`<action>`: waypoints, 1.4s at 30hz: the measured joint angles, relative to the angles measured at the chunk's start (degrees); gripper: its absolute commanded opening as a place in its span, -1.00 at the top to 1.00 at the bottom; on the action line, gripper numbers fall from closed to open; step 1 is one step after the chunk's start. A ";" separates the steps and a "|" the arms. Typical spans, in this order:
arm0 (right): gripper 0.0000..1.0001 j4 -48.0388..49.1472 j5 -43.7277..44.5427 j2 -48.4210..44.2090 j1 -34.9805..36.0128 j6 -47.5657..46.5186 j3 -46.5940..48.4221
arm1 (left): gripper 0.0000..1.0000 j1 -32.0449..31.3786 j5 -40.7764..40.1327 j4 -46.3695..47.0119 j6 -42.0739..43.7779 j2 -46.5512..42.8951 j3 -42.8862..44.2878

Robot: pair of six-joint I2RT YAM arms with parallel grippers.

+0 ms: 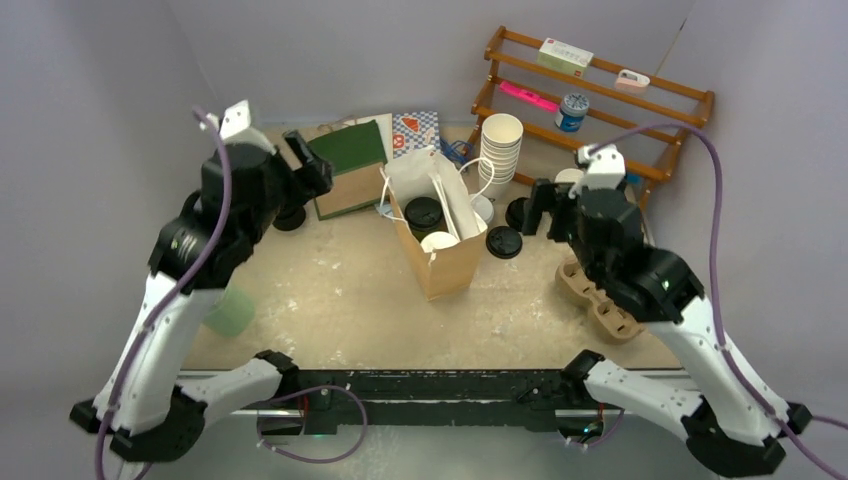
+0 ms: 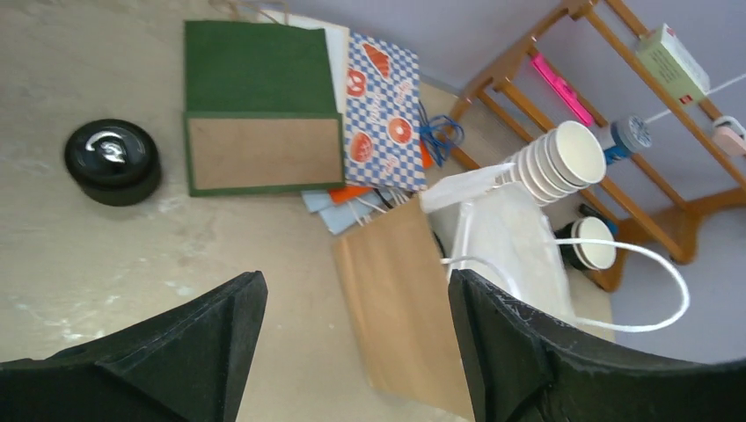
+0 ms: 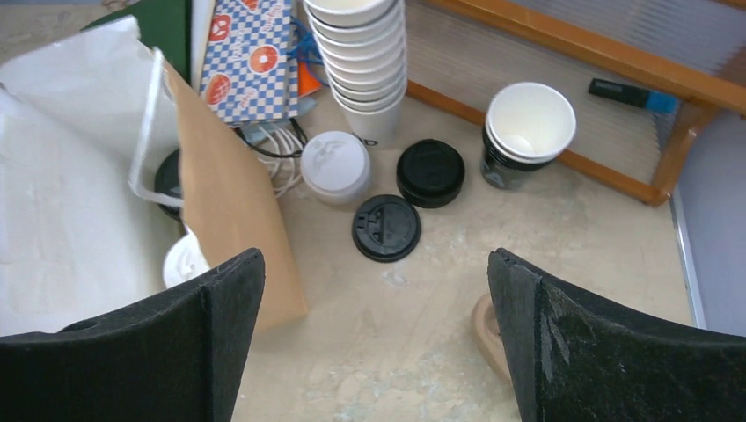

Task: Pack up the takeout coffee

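Left gripper [image 2: 352,294] and right gripper [image 3: 376,264] both gape empty; black-lid cup [image 1: 424,212] and white-lid cup [image 1: 438,241] sit inside paper bag [image 1: 450,265], so I'd draw both arms back to rest near my base, avoiding its handles [image 2: 669,290].

The black-lidded small paper takeout cup [image 1: 423,212] and the white-lidded small paper takeout cup [image 1: 438,241] stand upright, side by side, inside the brown paper bag [image 1: 452,270].

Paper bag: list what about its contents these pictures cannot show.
Top external: cup bodies under the black lid and white lid, hidden by the paper bag walls.
Left wrist: lower interior, hidden by the bag's brown side.
Right wrist: parts of both lids, behind the bag's near wall.
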 measured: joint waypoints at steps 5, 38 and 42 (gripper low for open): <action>-0.92 11.52 1.70 -12.57 0.00 -3.56 -18.56 | -0.57 0.11 -5.33 10.58 6.78 -13.51 -19.19; -0.78 89.64 -14.08 18.71 -30.75 -9.14 -63.49 | -0.90 11.65 -21.00 86.51 37.24 7.37 -76.50; -0.76 96.63 -16.87 22.51 -32.96 -10.78 -64.24 | -0.90 14.14 -18.49 96.17 40.24 10.95 -79.62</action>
